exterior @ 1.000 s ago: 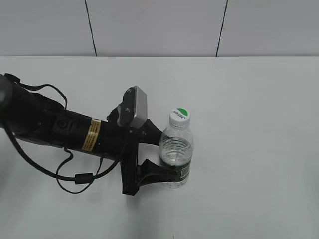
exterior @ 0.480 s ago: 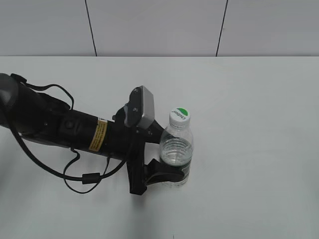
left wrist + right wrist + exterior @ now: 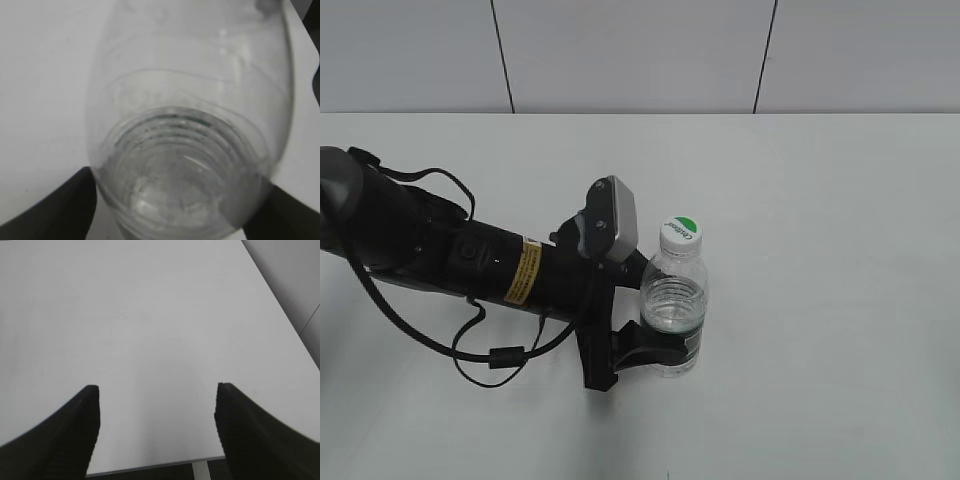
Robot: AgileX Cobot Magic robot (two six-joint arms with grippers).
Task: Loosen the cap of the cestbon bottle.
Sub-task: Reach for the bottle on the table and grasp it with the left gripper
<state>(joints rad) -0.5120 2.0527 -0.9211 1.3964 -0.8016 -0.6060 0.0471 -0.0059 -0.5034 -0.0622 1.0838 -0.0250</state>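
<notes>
The cestbon bottle [image 3: 673, 305], clear with a dark green label band, stands upright on the white table [image 3: 820, 200] near the middle. Its white cap [image 3: 681, 232] with a green half-circle sits on top, with nothing touching it. My left gripper [image 3: 660, 315] reaches in from the left, and its black fingers [image 3: 655, 350] stand open around the bottle's lower body. In the left wrist view the bottle [image 3: 190, 125] fills the frame between the two fingers of the gripper [image 3: 181, 177]. My right gripper [image 3: 157, 386] is open and empty over bare table; it does not show in the exterior view.
The left arm's black body and a looping cable [image 3: 490, 355] lie across the table's left half. A grey panelled wall [image 3: 620, 50] runs behind the table. The right wrist view shows the table's near edge [image 3: 150, 466] below the fingers.
My left arm has slid a little to the right, and its fingers are still open around the bottle. The bottle has stayed in place.
</notes>
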